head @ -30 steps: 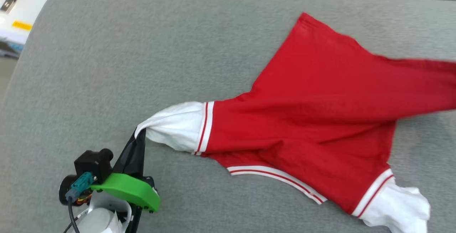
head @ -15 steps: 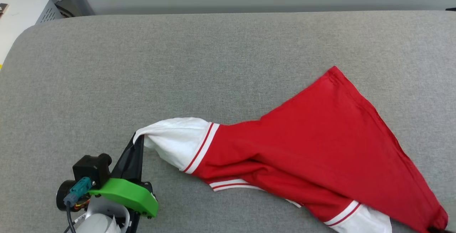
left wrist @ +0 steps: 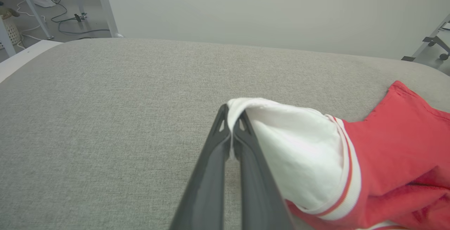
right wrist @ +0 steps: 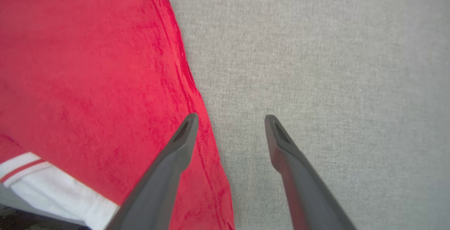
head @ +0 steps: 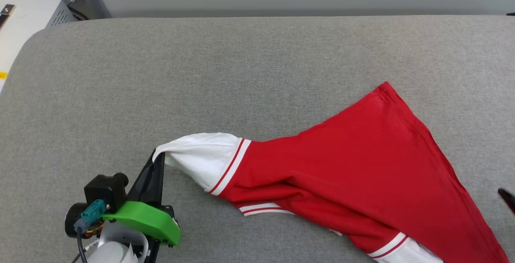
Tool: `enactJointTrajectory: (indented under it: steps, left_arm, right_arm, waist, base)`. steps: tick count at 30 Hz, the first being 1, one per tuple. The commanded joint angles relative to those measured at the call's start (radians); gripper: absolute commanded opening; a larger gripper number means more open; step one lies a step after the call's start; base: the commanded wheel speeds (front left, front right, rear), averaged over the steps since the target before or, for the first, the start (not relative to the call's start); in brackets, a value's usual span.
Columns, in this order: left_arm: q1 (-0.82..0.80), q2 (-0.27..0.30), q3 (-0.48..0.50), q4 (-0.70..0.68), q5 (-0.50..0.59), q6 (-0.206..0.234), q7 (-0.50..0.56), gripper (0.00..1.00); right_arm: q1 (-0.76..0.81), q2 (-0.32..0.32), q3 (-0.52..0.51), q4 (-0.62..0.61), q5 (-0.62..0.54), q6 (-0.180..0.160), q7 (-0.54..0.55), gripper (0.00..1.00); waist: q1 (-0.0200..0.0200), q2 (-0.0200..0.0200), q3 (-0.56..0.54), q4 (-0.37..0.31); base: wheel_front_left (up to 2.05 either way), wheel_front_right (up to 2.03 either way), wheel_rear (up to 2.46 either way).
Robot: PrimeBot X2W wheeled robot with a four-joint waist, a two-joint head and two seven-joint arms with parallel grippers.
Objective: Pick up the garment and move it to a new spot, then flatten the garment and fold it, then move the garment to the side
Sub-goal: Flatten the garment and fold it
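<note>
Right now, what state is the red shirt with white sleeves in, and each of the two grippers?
red jersey T-shirt with white sleeves: unfolded, rumpled, lying on the grey fabric surface, one sleeve pinched.
left gripper with dark fingers: shut on that sleeve's end.
right gripper with dark fingers: open, holding nothing, over the shirt's edge.

Grey woven pad (head: 225,66) — broad, rounded corners, evenly lit. Behind the pad: plain pale wall (left wrist: 246,8). Past the pad's far-left corner — white vented cabinet (head: 28,17), metal legs (left wrist: 105,8), loose cables (left wrist: 77,32) on grey floor (left wrist: 35,24).
</note>
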Motion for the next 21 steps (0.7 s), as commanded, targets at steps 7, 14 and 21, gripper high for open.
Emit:
enactJointTrajectory:
  steps: [7, 14, 21]
  left_arm:
    - [-0.043, -0.012, -0.016, -0.02, 0.017, -0.001, 0.006, 0.0]
    - [-0.101, -0.034, -0.036, -0.012, 0.033, -0.018, 0.002, 0.0]
    - [-0.174, -0.075, -0.06, 0.008, 0.052, -0.042, -0.007, 0.0]
  right_arm:
    - [-0.29, -0.091, 0.015, -0.175, -0.042, -0.001, 0.074, 1.0]
    - [-0.597, -0.074, 0.22, -0.064, -0.066, -0.001, 0.275, 1.0]
    - [-0.839, -0.049, 0.413, 0.158, -0.079, -0.001, 0.451, 1.0]
  waist:
    - [0.0001, 0.0, 0.049, 0.051]
    - [0.0001, 0.0, 0.112, 0.104]
    - [0.0001, 0.0, 0.194, 0.163]
  base:
    - [0.0, 0.0, 0.0]
    - [0.0, 0.0, 0.0]
    - [0.0, 0.0, 0.0]
